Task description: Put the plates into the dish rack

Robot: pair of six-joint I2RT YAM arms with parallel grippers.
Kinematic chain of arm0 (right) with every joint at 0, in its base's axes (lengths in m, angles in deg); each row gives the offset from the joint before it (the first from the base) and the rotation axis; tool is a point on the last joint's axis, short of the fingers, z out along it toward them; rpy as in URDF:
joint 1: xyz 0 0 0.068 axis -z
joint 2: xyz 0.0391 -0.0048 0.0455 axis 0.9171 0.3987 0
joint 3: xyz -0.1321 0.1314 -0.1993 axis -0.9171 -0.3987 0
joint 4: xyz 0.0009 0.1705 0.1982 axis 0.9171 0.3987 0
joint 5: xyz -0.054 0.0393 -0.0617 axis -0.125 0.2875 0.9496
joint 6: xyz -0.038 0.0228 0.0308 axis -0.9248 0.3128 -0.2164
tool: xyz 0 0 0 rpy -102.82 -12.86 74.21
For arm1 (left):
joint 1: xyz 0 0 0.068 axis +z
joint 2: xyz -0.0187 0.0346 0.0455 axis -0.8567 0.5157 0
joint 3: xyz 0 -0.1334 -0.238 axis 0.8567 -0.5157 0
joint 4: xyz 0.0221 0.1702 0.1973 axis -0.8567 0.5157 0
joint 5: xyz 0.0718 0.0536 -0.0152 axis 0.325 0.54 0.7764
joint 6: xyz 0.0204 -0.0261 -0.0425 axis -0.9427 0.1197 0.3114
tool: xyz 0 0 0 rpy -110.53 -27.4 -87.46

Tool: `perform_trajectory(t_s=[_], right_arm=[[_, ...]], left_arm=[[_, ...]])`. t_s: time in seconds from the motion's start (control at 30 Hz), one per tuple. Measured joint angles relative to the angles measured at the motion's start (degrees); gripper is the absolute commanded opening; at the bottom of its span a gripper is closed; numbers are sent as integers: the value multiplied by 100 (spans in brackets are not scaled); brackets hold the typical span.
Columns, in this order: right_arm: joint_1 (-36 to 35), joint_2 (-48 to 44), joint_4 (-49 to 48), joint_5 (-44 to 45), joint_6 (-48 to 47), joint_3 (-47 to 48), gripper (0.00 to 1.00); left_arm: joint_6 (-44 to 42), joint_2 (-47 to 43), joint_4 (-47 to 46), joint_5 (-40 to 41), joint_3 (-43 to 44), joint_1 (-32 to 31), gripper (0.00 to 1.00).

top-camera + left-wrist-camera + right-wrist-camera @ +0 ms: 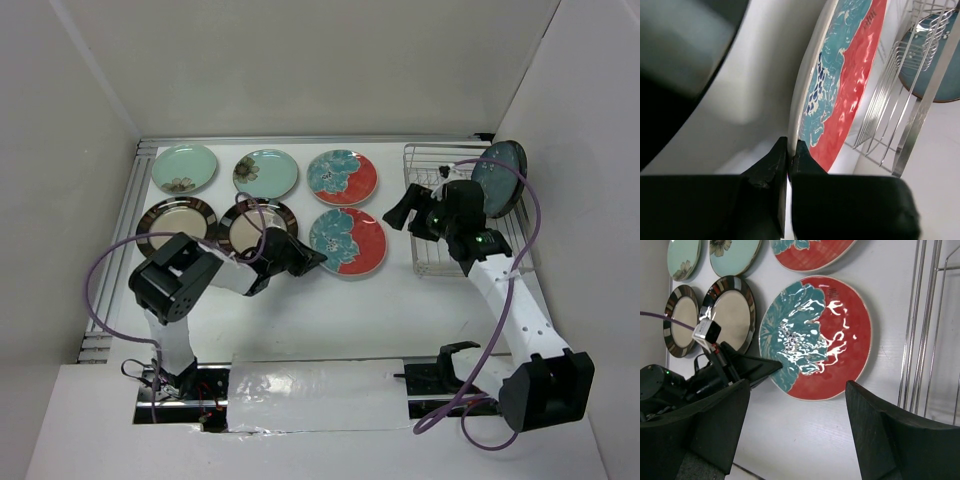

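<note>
now | white table (300,320), white walls (300,60) | left jaws seemingly pinching red-orange plate (355,245) rim | right jaws spread

Left arm (172,338), right arm (515,310): white links, chunky black joint housings. Thin purple cable (95,275) loops off each. Small green LED (480,238) on right wrist. Fingers (900,440) matte black, blocky, wedge-shaped. Small white connector (706,330) at left wrist.

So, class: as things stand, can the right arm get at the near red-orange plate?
Probably yes. The right end effector is open, close by the near red-orange plate with nothing between them. The left end effector pinches only its left rim.
</note>
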Motion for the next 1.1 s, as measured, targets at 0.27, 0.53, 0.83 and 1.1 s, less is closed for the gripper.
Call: perform_trajectory(t_s=[0.27,0.53,0.83,1.1], right_arm=[[52,153,7,-343,-308,0,86],[103,734,-105,-1106,-496,0,86],[-63,1176,-533,-2033,-667,11,85],[-407,1596,-916,-2426,-741,63,40]], left_arm=[[-723,-1469,1086,96,-658,72,0],[-1384,-3097,1886,-291,-955,619,0],[-1425,-3410,1333,-1484,-955,979,0],[-1303,-3110,693,-2444,-918,981,0]])
